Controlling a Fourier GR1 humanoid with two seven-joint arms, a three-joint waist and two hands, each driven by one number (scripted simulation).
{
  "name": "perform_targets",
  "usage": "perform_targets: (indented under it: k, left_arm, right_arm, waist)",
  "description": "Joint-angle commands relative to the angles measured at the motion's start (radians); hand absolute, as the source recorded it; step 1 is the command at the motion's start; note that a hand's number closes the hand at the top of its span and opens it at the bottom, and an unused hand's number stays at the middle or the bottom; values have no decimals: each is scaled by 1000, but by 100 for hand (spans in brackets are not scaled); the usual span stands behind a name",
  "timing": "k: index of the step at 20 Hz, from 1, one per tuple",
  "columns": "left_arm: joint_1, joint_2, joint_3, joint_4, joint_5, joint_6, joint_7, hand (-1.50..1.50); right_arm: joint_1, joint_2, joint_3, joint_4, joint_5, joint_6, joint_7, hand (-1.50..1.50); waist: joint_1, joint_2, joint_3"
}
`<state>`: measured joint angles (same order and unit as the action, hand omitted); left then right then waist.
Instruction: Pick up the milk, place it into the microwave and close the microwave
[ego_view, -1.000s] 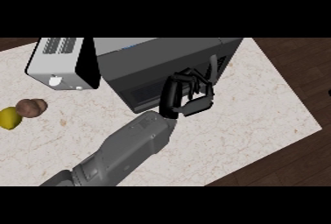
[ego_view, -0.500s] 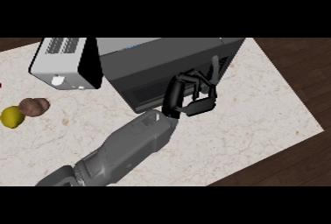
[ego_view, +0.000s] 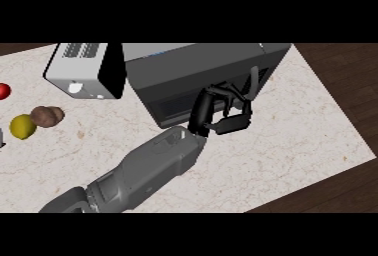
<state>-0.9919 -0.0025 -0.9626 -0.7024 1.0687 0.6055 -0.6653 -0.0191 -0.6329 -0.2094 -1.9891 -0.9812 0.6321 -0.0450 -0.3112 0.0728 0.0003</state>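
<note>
I've got one hand (ego_view: 221, 112) at the microwave (ego_view: 199, 75) front, fingers curled, but whether they grasp anything I cannot tell. The milk isn't visible (perhaps inside). I'd push the door flush, steadily.

Dark grey microwave (ego_view: 196, 72), white toaster (ego_view: 77, 70), yellow lemon (ego_view: 23, 126), black hand (ego_view: 221, 112), beige marbled counter (ego_view: 280, 150).

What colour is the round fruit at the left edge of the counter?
Red: the fruit shows only partly, in the head view.

The marble counter (ego_view: 295, 145) bears a microwave (ego_view: 199, 75), toaster (ego_view: 77, 70) and fruit (ego_view: 23, 126).
</note>
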Motion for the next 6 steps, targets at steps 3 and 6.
perform_targets:
  k: [3, 6]
  left_arm:
    - [67, 2, 60, 150, 64, 34, -1, -150]
    - [62, 2, 44, 156, 76, 30, 3, -150]
  right_arm:
    - [24, -21, -30, -19, -27, -7, 10, -150]
    - [51, -23, -28, -37, -31, -9, 20, -150]
  waist:
    - [41, 7, -3]
    - [43, 0, -2]
